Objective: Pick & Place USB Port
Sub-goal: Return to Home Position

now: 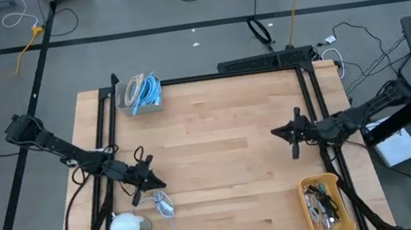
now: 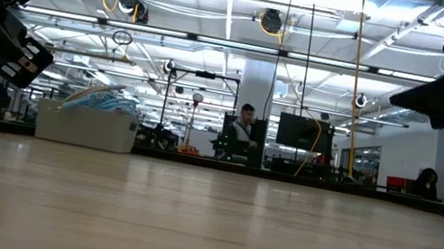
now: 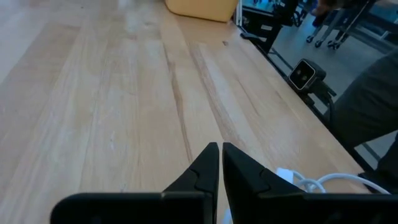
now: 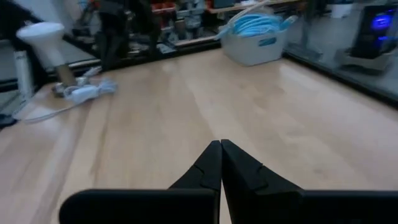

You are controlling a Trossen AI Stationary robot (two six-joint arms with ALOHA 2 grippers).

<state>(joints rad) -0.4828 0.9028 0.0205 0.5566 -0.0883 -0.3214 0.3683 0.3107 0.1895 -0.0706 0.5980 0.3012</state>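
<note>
Now both arms hover over the wooden table. The left tool has its fingers pressed together, empty, near a white cable. The right tool is likewise pressed together and empty. A black cable lies in the yellow bin at the table's edge on the right arm's side. The gray bin holds blue cables.

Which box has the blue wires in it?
The gray bin at the table's top-left corner in the high view; light blue cables are coiled in it. The yellow bin at the bottom right holds dark cables instead.
</note>
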